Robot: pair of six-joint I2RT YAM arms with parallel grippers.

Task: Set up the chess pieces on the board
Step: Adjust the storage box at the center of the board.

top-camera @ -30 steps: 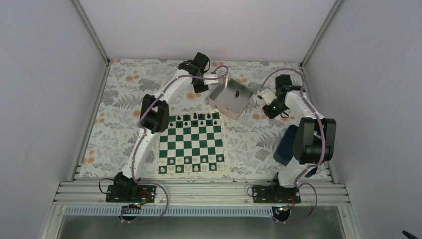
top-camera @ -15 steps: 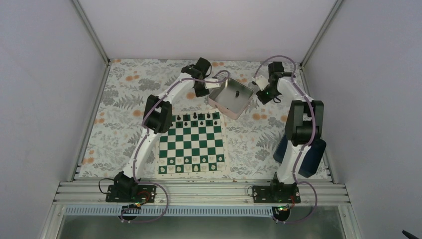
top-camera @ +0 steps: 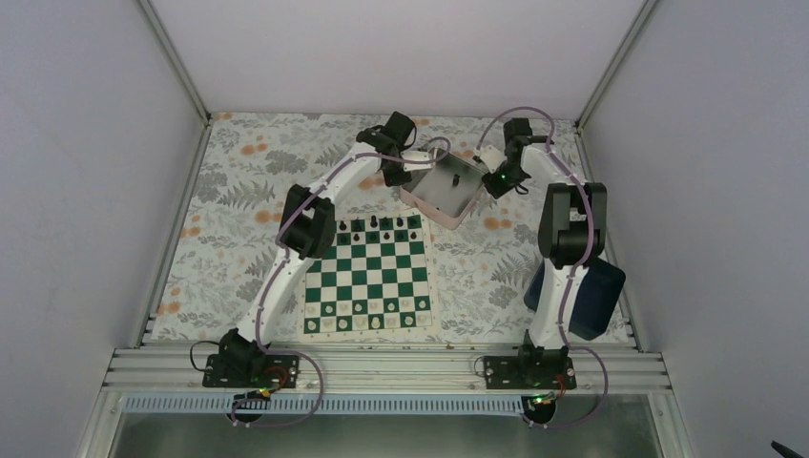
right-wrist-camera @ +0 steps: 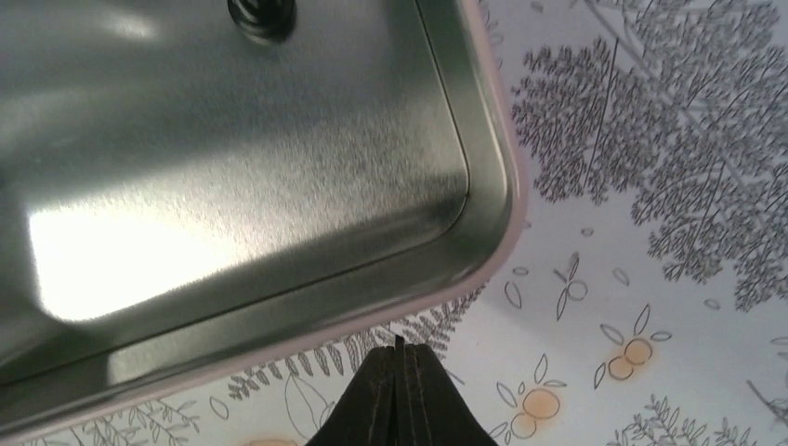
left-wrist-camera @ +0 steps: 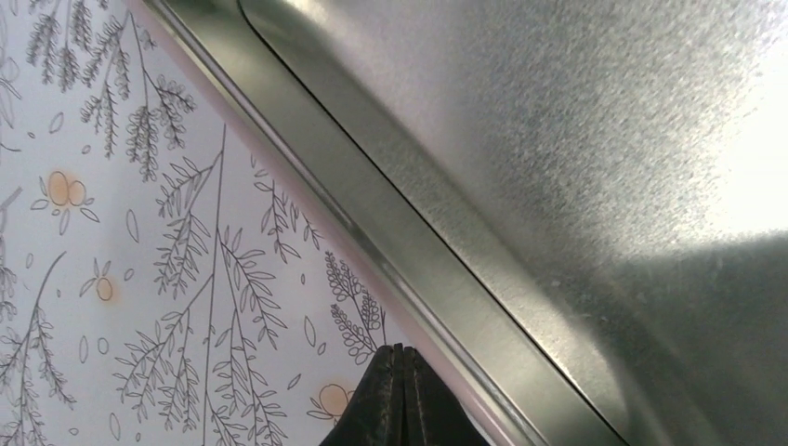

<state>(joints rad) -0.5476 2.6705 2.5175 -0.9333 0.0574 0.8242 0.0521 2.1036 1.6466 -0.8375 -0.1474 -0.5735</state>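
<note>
We look down from high at the near edge over the whole counter (top-camera: 229, 191); our two wrist views press close on the silvery tray (top-camera: 431, 210), which all three share.

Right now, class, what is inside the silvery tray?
One small dark chess piece sits on the tray floor; the rest seen is bare metal. Overhead, the left end effector and right end effector hide its side edges.

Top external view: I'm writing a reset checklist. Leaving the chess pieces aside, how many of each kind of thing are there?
Robot arms: 2 (left arm, right arm)
Chessboard: 1
Silvery tray: 1
Dark blue box: 1
Total: 5
</note>
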